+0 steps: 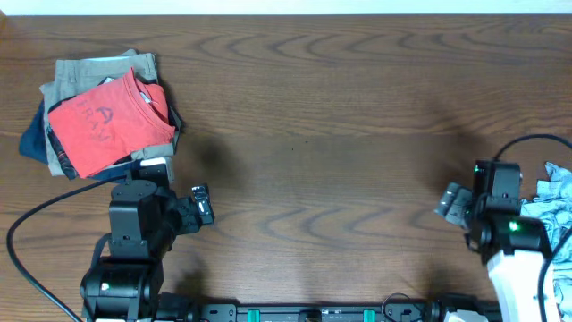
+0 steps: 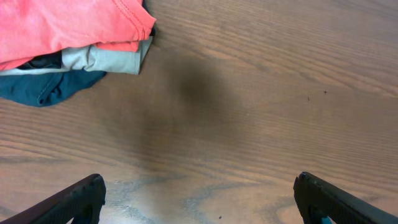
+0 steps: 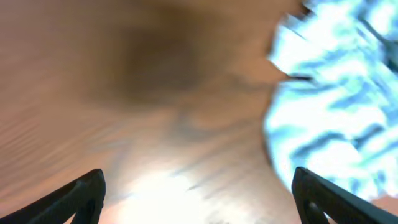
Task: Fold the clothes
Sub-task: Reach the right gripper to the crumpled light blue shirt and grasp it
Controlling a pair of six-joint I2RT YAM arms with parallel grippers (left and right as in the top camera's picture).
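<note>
The left gripper (image 1: 202,207) hangs with its jaws spread wide and nothing between them, over bare wood just below the folded stack (image 1: 105,123). Across the table, the right gripper (image 1: 450,202) is likewise wide and empty. It sits just left of the clothes (image 1: 556,183), a pale light-blue crumpled heap at the far right edge, partly cut off in the overhead view. (The right wrist view is blurred, but the fabric fills its right side, beside the right finger and not between the two.)

The garment looks light, limp and thin. I judge that it will sag and bunch when lifted, hold no shape of its own, and slide readily over smooth wood. Soft cotton should pinch well. An edge or corner would give a better hold than the middle of the heap, though no hem or collar can be made out in the wrinkles. It probably wants drawing leftward and spreading flat first.

The table (image 1: 340,107) is dark wood grain, flat and smooth. The stack of red-orange, khaki and navy keeps to the upper left, and the broad stretch of wood between the arms gives room to lay the garment out.
</note>
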